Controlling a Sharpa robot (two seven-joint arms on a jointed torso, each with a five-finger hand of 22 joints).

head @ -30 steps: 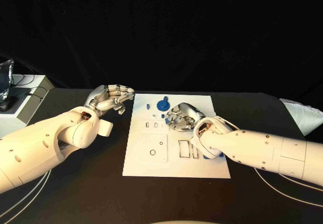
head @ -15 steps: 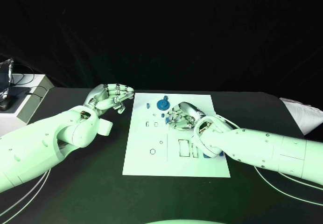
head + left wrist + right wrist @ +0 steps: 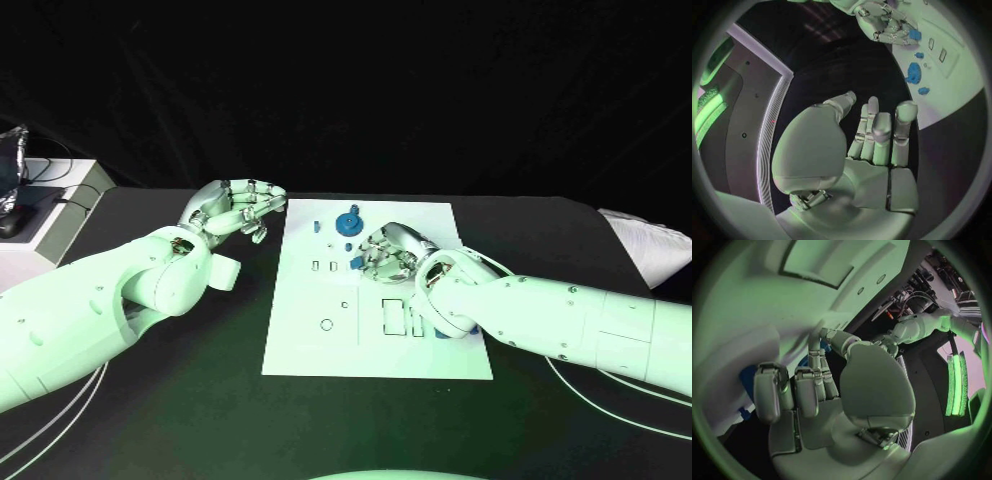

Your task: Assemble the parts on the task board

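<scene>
The task board [image 3: 378,290] lies in the middle of the head view on the black bench [image 3: 173,400], running from just above centre down towards the lower middle. Near its upper edge sits a blue gear-like part [image 3: 349,222], with a few smaller blue parts [image 3: 330,244] just below it; lower down the board shows rectangular cut-outs and another blue part [image 3: 464,331] tucked under the right forearm.

The right hand [image 3: 387,252] rests over the upper middle of the board, fingers curled down towards a small blue part [image 3: 356,263] at their tips. Whether they pinch that piece or only touch it cannot be told. By the look of it, the step in hand is picking or seating a small part near the upper slots. The next move calls for a sure pinch on the piece, then a careful line-up with its recess before pressing down.

The left hand [image 3: 235,210] hovers off the board's upper left corner, above the bench, holding nothing; in the left wrist view its fingers [image 3: 879,130] are partly curled and close together, thumb apart. The right forearm crosses the board's right side from the frame's right edge.
</scene>
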